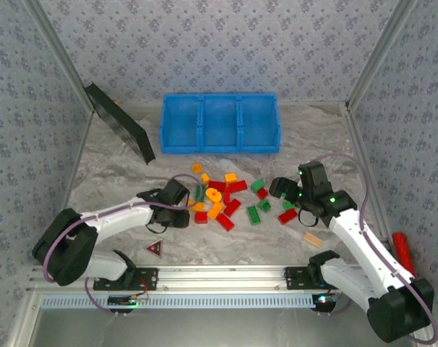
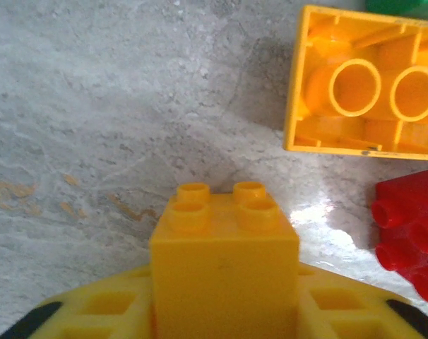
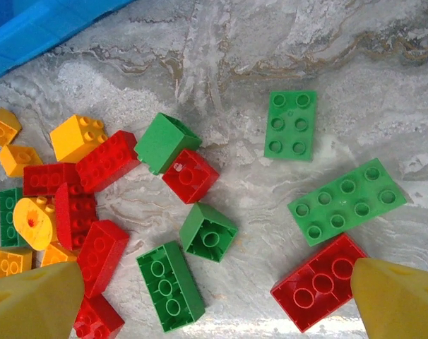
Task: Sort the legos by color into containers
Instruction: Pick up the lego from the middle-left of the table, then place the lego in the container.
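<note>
The blue bin [image 1: 220, 124] looks empty, legos [image 1: 226, 199] strewn near it, unsorted — left end effector [image 2: 224, 314] pinches one yellow brick [image 2: 224, 258], right end effector [image 3: 217, 296] gapes, holding nothing.

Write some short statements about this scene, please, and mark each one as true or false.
1. No brick lies in the blue bin. True.
2. The right pincer is shut on a green brick. False: it is open, its fingers wide apart.
3. The left pincer holds a yellow brick. True.
4. The tan block lies inside the bin. False: it lies on the table, far from the bin.
</note>
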Controlling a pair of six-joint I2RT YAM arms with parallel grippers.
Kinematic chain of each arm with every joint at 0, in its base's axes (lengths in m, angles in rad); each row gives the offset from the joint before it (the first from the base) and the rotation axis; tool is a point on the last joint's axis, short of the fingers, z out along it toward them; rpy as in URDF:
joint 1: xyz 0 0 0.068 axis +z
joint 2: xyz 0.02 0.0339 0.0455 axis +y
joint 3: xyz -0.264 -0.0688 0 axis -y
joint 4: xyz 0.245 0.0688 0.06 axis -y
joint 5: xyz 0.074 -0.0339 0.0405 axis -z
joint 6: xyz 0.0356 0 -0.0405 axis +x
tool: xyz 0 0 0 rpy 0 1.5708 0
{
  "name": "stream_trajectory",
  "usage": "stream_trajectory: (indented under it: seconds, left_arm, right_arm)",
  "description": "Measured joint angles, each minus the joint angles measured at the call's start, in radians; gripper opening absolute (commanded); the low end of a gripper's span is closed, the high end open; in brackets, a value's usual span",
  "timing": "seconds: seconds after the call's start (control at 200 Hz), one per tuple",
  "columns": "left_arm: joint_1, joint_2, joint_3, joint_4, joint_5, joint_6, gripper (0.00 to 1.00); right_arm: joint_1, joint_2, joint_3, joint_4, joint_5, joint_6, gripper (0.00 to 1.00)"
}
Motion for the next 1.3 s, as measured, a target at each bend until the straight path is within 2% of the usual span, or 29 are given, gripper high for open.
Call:
stream_trajectory:
  seconds: [0.26,0.41,0.56,0.71,0.879,1.174,1.299]
  left_arm:
    - [0.013,0.014,0.082,-0.067,0.009,0.047,0.30]
    - [0.051,0.014,0.255,-0.148,0.009,0.105,0.30]
    - [0.101,0.060,0.496,-0.214,0.003,0.187,0.30]
    - [0.164,0.206,0.749,-0.242,-0.026,0.266,0.30]
    - [0.247,0.423,0.962,-0.246,-0.056,0.315,0.30]
    - [0.329,0.836,1.341,-0.306,-0.085,0.356,0.29]
    - [0.341,0.952,1.458,-0.341,-0.086,0.362,0.31]
  right_arm:
    - [0.000,0.019,0.000,-0.057,0.003,0.026,0.97]
    - [-0.009,0.056,0.001,-0.072,0.004,0.036,0.97]
    - [-0.039,0.101,0.013,-0.077,0.006,0.029,0.97]
    - [-0.108,0.163,0.053,-0.069,0.007,-0.007,0.96]
    - [-0.177,0.263,0.100,-0.032,0.003,-0.080,0.95]
    - [-0.190,0.472,0.184,0.020,-0.001,-0.189,0.93]
    - [-0.193,0.538,0.216,0.039,-0.006,-0.217,0.91]
